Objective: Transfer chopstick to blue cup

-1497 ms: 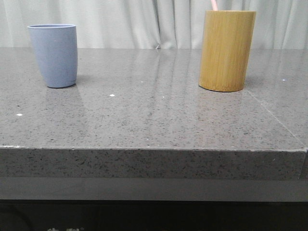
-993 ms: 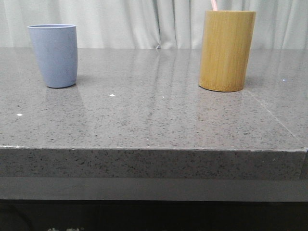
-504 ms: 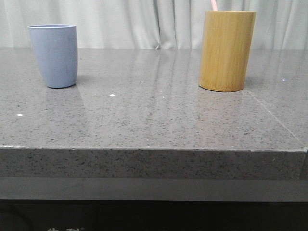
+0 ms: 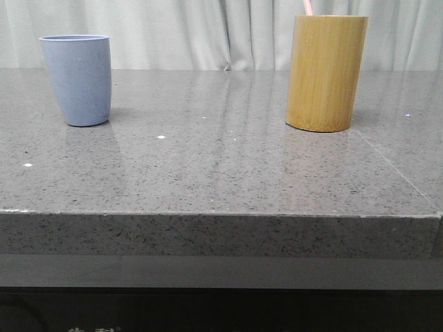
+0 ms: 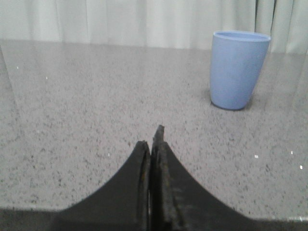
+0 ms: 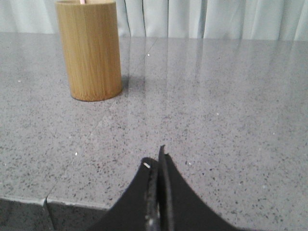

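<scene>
Two containers stood well apart on the grey speckled stone table (image 4: 221,173). Seen from the front, the blue cup (image 4: 77,79) sat upright toward ten o'clock on the tabletop, and the bamboo cylinder (image 4: 326,72) stood upright toward two o'clock, taller and wider than the cup. A pale curtain (image 4: 194,34) hung behind the far edge of the table.

From the cylinder's open top, a short pink tip of the chopstick (image 4: 307,7) rose at about twelve o'clock from the rim, near its left side; the rest of the stick was hidden inside the bamboo wall. In the right wrist view a tiny pink end of it showed above the same rim (image 6: 83,2).

In the left wrist view, the left gripper (image 5: 151,142) had its black fingers pressed together with nothing between them, hovering low over bare tabletop, with the blue cup at about one o'clock from its tips and well apart from them. In the right wrist view, the right gripper (image 6: 158,161) was likewise closed tight and empty, near the table's front edge, with the bamboo cylinder at about eleven o'clock from its tips and well apart.
</scene>
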### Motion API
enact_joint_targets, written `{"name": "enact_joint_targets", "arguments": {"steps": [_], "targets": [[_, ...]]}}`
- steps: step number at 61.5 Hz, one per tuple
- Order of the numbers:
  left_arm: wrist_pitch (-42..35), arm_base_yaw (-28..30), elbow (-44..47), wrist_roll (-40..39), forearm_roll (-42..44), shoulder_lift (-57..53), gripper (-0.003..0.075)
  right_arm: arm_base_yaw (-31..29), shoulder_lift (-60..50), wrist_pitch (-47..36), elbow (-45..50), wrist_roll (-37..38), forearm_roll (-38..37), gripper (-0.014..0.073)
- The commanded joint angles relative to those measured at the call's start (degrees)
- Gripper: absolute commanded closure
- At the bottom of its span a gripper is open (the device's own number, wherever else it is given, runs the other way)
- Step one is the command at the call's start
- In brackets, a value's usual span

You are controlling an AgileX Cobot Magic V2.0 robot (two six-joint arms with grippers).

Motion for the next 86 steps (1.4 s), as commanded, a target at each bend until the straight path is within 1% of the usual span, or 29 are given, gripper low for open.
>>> {"name": "enact_joint_targets", "arguments": {"steps": [1,10,14,17,22,28,34,42,47,52,63,66,68,69,72,73,76,77,78,80,82,83,85,86], "targets": [[-6.76,0.10,0.44,-0.34,-0.38,-1.33,0.0739,-0.29,-1.21,-6.67,-0.50,-0.37,-0.48,0.0644],[-10.06,0.10,0.44,-0.34,-0.50,-1.33,0.0739,-0.24,-1.21,-10.57,-1.34,-0.37,-0.36,0.0644],[-12.34,0.10,-0.51,-0.34,-0.62,-1.33,0.0739,-0.24,-1.21,-10.17,-3.09,-0.37,-0.36,0.0644],[-12.68,0.10,-2.03,-0.34,-0.63,-1.33,0.0739,-0.24,-1.21,-9.34,-5.02,-0.37,-0.36,0.0644],[-10.32,0.10,-6.40,-0.34,-0.63,-0.89,0.0739,-0.24,-1.14,-6.14,-9.05,-0.37,-0.36,0.0649],[-3.85,0.10,-13.87,-0.34,-0.63,1.93,0.0739,-0.24,0.45,-0.57,-15.07,-0.37,-0.36,0.0652],[3.46,0.10,-21.57,-0.34,-0.29,7.93,0.0739,-0.24,4.76,4.97,-22.18,-0.37,-0.32,0.0652],[9.38,0.10,-30.40,-0.34,-0.29,19.05,0.0739,-0.24,12.73,10.42,-30.74,-0.37,-0.32,0.0652],[10.27,0.10,-34.26,-0.34,-0.29,25.49,0.0739,-0.24,18.03,13.42,-34.73,-0.37,-0.32,0.0652],[10.27,0.10,-36.94,-0.34,-0.39,30.30,0.0739,-0.24,21.58,14.38,-37.15,-0.37,-0.32,0.0652],[10.15,0.10,-38.21,-0.34,-0.76,33.17,0.0739,-0.24,23.85,14.64,-38.03,-0.37,-0.32,0.0647],[10.25,0.10,-38.21,-0.34,-0.76,33.17,0.0737,-0.24,23.85,14.64,-38.03,-0.37,-0.32,0.0626],[10.25,0.10,-38.21,-0.34,-0.76,33.17,0.0731,-0.24,23.85,14.58,-38.03,-0.37,-0.32,0.0592],[10.25,0.10,-38.21,-0.34,-0.76,33.17,0.0721,-0.24,23.85,14.58,-38.03,-0.37,-0.32,0.0573],[10.25,0.10,-38.21,-0.34,-0.76,33.17,0.0675,-0.24,23.85,14.58,-38.03,-0.37,-0.32,0.0470],[10.19,0.10,-38.21,-0.34,-0.76,33.17,0.0645,-0.24,23.85,14.58,-38.03,-0.37,-0.32,0.0421],[10.02,0.10,-38.21,-0.34,-0.15,33.17,0.0568,-0.24,23.85,14.58,-38.03,-0.37,-0.32,0.0313],[10.02,0.10,-38.21,-0.34,0.11,33.17,0.0519,-0.24,23.85,14.58,-38.03,-0.37,-0.32,0.0257],[10.02,0.10,-38.21,-0.34,0.30,33.17,0.0482,-0.24,23.85,14.58,-38.03,-0.37,-0.32,0.0221],[10.02,0.10,-38.21,-0.34,1.03,33.17,0.0357,-0.24,23.85,14.58,-38.03,-0.37,-0.32,0.0123],[10.02,0.10,-38.21,-0.34,1.16,33.17,0.0269,-0.24,23.85,14.58,-38.03,-0.37,-0.32,0.0069],[10.02,0.10,-38.21,-0.34,1.16,33.17,0.0207,-0.24,23.85,14.58,-38.03,-0.37,-0.32,0.0034],[9.89,0.10,-38.21,-0.34,1.16,33.17,0.0119,-0.24,23.85,14.58,-38.03,-0.37,-0.32,-0.0008],[9.89,0.10,-38.21,-0.34,1.16,33.17,0.0090,-0.24,23.85,14.58,-38.03,-0.37,-0.32,-0.0021]]}}
